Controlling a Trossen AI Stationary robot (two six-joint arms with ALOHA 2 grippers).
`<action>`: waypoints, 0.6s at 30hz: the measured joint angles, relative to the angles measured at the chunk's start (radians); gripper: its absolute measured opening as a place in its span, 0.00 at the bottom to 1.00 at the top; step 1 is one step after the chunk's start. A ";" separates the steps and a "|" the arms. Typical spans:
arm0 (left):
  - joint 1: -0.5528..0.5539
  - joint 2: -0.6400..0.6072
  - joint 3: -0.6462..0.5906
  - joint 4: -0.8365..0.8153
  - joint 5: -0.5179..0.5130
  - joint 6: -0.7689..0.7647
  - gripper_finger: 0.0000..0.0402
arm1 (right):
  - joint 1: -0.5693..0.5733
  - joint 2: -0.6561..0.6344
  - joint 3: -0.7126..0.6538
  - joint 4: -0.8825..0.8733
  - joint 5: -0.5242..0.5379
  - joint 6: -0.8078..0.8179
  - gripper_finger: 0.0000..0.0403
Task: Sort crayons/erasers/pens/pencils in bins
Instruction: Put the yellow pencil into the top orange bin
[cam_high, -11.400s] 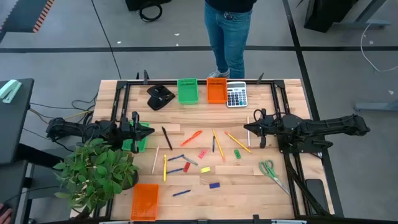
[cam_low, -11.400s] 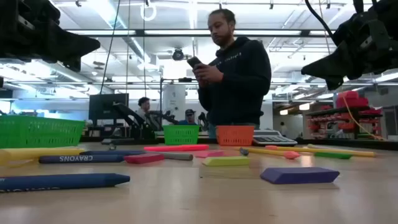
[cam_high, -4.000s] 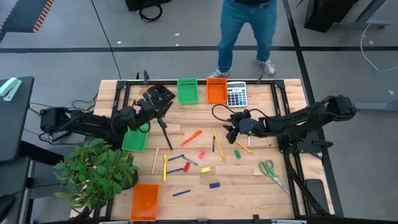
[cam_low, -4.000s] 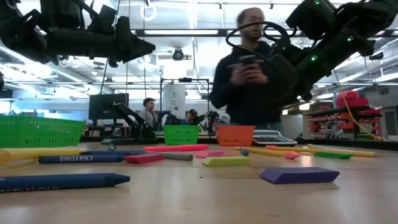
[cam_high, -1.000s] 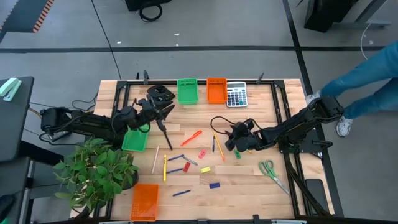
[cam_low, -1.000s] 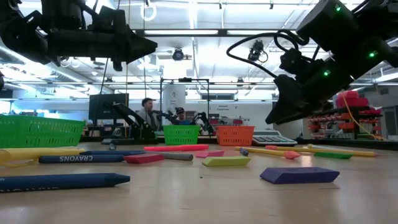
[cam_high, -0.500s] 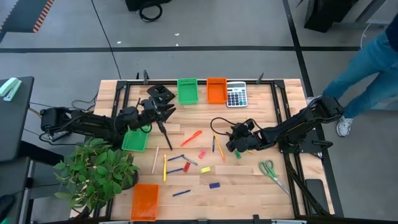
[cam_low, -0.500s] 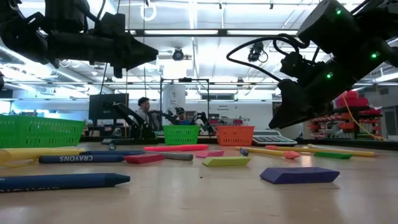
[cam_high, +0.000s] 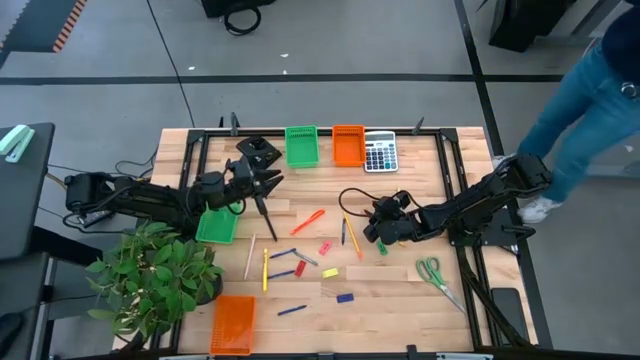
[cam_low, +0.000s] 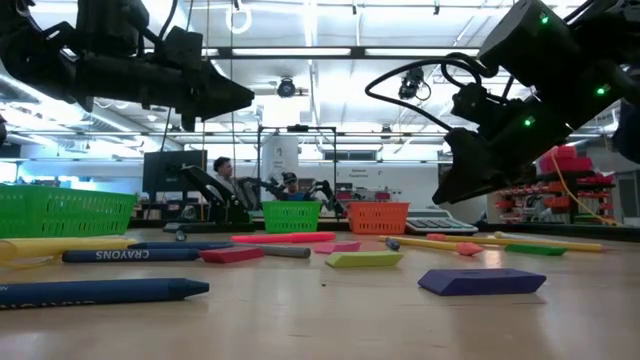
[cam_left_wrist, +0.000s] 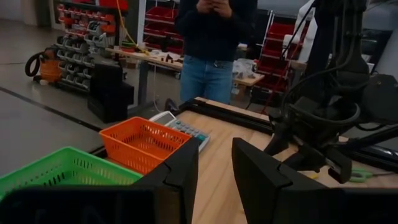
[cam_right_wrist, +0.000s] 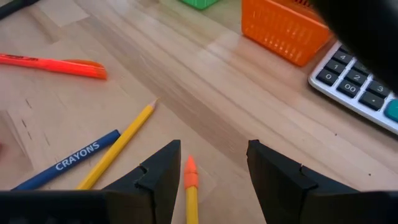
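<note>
Between the parted fingers of the right gripper, an orange-tipped yellow pencil is framed on the table, not yet grasped; nothing is held. Over the last second this gripper has barely shifted and its opening has stayed the same, so the descent from four seconds ago appears finished and a closing grasp is judged to be next. Beside the pencil, a second yellow pencil and a blue crayon marked CRAYONS are seen, with an orange-red marker farther off.

Near the table's far left, the left gripper is held aloft, partly open and empty, having crept slightly towards the green bin and orange bin.

Only the right wrist view shows the pencil off centre between the fingers. Only the low view shows that gripper clear of the tabletop. Only the left wrist view shows a person behind the calculator.
</note>
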 joint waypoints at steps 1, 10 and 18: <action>0.000 0.000 0.000 0.000 0.000 0.004 0.27 | 0.003 0.000 0.000 0.000 0.000 0.000 0.47; 0.000 0.000 0.000 0.000 0.000 0.010 0.27 | 0.003 0.000 0.000 0.000 -0.041 0.024 0.47; 0.000 0.000 0.000 0.000 0.000 0.010 0.27 | 0.003 0.000 0.000 0.000 -0.047 0.069 0.47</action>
